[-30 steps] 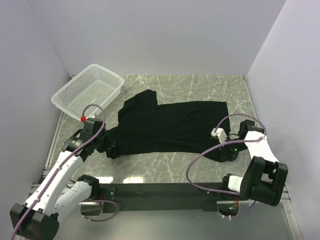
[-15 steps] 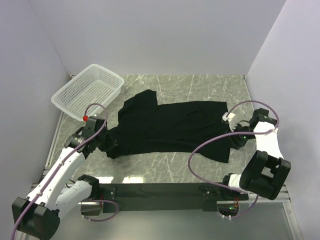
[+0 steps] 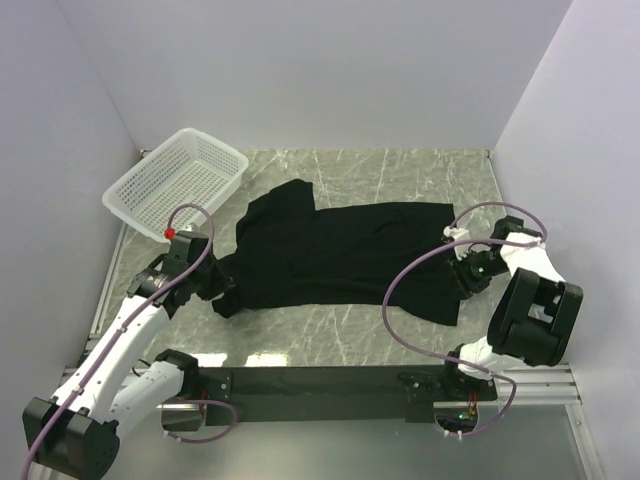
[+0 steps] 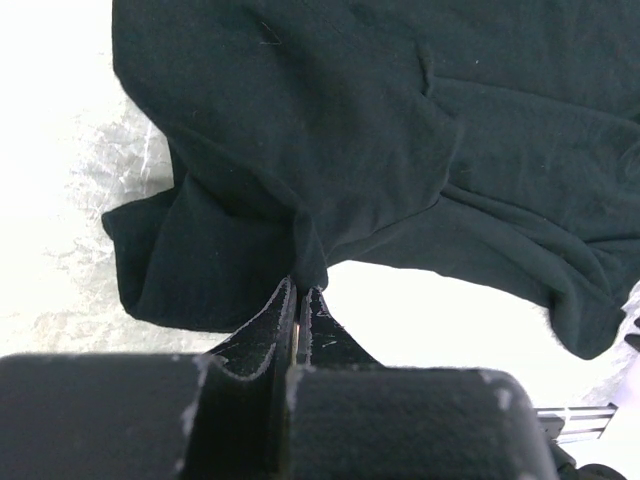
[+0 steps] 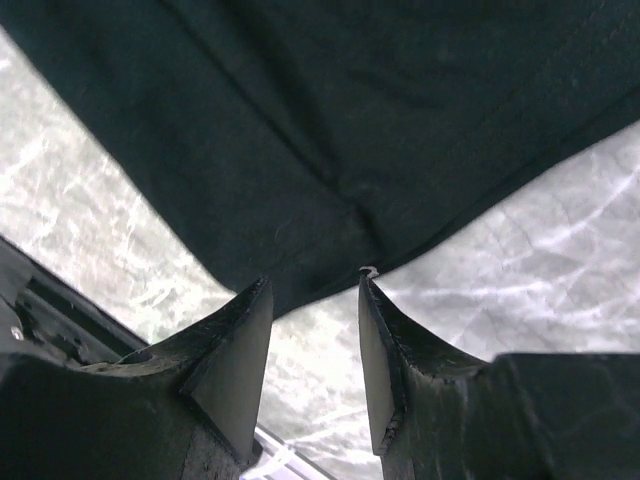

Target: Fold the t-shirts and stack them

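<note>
T-shirt (image 3: 340, 255) lay spread but rumpled across desk (image 3: 400, 170). Left gripper (image 4: 300, 290) was clenched on its edge. Right gripper (image 5: 313, 282) stood parted at hem, grasping nothing. Step looked like flattening before first fold. Next move called for right gripper to pinch hem.

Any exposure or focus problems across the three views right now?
Left wrist: table blown out to white around the shirt, though its folds read fine. Right wrist: marble well exposed, fingers close to the lens look soft. Top: even light, a pale glare patch near the table's front edge, shirt almost a flat black shape.
</note>
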You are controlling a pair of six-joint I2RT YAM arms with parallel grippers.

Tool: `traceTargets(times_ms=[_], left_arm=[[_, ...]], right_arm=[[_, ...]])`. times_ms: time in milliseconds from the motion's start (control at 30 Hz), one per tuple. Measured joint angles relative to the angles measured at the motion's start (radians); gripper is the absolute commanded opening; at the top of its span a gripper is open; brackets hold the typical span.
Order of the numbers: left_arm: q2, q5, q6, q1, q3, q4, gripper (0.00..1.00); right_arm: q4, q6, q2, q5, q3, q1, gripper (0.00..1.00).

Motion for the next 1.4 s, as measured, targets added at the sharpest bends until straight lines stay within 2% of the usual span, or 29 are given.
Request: traceTargets(times_ms=[200, 433, 967, 1133, 1167, 1267, 1400], left_arm=[[0.021, 0.000, 0.015, 0.000, 0.000, 0.019, 0.01], [0.023, 0.000, 0.018, 0.000, 0.000, 0.025, 0.01], [0.016, 0.000, 0.032, 0.000, -0.002, 0.025, 0.01], [0.003, -0.001, 0.032, 0.000, -0.005, 0.024, 0.01], [0.000, -0.001, 0.032, 0.000, -0.005, 0.024, 0.01], [-0.010, -0.002, 0.032, 0.000, -0.005, 0.024, 0.01], [-0.026, -0.011, 0.032, 0.000, -0.005, 0.021, 0.01]], right_arm=[[0.057, 0.099, 0.047, 0.049, 0.002, 0.052, 0.46], [0.128, 0.182, 0.061, 0.114, 0.002, 0.055, 0.46], [0.135, 0.194, 0.031, 0.127, -0.066, 0.070, 0.45], [0.135, 0.202, 0.025, 0.119, -0.069, 0.082, 0.21], [0.135, 0.202, 0.025, 0.116, -0.069, 0.082, 0.13], [0.130, 0.204, 0.024, 0.100, -0.069, 0.082, 0.00], [0.094, 0.201, -0.006, 0.055, -0.058, 0.082, 0.00]])
